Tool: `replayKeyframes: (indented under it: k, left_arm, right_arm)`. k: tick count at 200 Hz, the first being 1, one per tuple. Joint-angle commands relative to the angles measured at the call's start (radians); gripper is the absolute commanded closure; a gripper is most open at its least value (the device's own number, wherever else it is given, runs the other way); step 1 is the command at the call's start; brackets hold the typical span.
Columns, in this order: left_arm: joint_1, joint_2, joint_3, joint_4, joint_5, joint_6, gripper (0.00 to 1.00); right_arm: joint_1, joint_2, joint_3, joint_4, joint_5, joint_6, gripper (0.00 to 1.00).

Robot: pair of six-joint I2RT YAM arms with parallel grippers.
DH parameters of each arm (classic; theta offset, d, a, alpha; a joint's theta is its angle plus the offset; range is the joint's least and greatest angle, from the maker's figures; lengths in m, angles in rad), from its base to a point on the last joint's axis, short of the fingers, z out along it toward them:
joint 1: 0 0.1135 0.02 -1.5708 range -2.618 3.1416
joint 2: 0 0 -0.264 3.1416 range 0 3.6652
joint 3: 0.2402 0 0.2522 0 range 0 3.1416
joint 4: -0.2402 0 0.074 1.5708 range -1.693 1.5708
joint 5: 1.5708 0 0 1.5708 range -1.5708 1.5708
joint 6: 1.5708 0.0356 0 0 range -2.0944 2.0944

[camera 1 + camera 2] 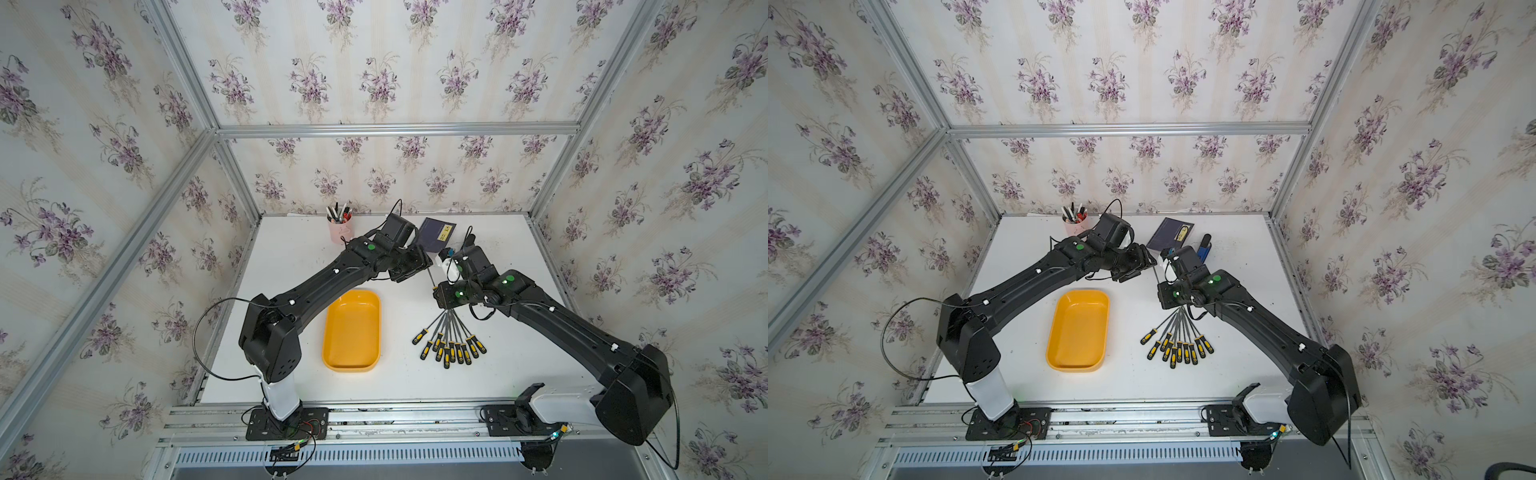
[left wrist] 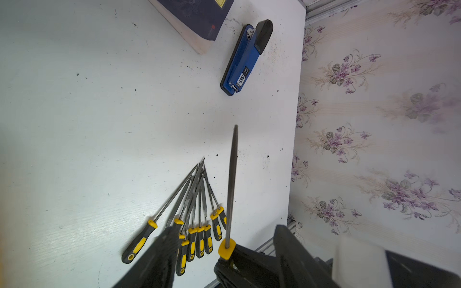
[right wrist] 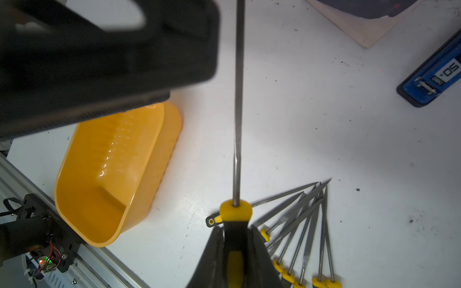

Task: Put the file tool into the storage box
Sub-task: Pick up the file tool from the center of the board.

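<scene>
Black-and-yellow handle pinched in the right pincer (image 3: 235, 232), fingers pressed on both sides of it. The file (image 3: 238, 112) sticks straight out, steel shaft bare. Left pincer (image 2: 225, 228) spread, fingers near the tip end of the shaft, away from the yellow collar, neither touching it that I can see. Reads as a hand-over in the air.

Held file hangs above the table, off the far corner of the storage box (image 1: 351, 332) on the right arm's side. Box holds nothing.

Handling, my guess: light, stiff, thin steel. The cut teeth give some bite, but so narrow a shaft could pivot between flat pads. Best hold is the handle. If on the shaft, take it close to the collar so the handle's weight cannot swing it.

Spare files (image 1: 451, 340) fanned on the table beside the box, right arm's side, handles toward its near end. Pink pen cup (image 1: 341, 228) beyond the box's far end. Book (image 2: 194, 20) and blue stapler (image 2: 245, 57) farther out, past the held file. Table (image 2: 87, 112) white, scuffed, black specks. Floral wallpaper (image 1: 374, 62) on three sides, aluminium frame (image 1: 395, 129).
</scene>
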Motion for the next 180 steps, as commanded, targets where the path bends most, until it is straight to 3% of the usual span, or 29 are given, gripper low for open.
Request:
replayKeyframes:
  k: [1, 27, 34, 87, 119, 180]
  left_arm:
    - [0.0, 0.022, 0.03, -0.02, -0.031, 0.006, 0.37]
    - [-0.001, 0.054, 0.069, -0.046, -0.047, 0.018, 0.44]
    - [0.0, 0.063, 0.075, -0.053, -0.052, 0.022, 0.5]
    - [0.002, 0.111, 0.134, -0.104, -0.098, 0.04, 0.69]
    - [0.005, 0.119, 0.141, -0.107, -0.108, 0.048, 0.97]
    - [0.015, 0.116, 0.138, -0.141, -0.137, 0.078, 1.0]
  right_arm:
    - [0.004, 0.001, -0.001, 0.008, -0.01, 0.004, 0.93]
    - [0.014, 0.003, -0.003, 0.009, -0.011, 0.006, 0.93]
    - [0.014, 0.002, -0.002, 0.008, -0.01, 0.007, 0.93]
    - [0.028, 0.012, 0.003, 0.013, -0.022, 0.015, 0.93]
    - [0.033, 0.02, 0.0, 0.011, -0.022, 0.021, 0.93]
    - [0.039, 0.024, -0.007, 0.02, -0.036, 0.035, 0.92]
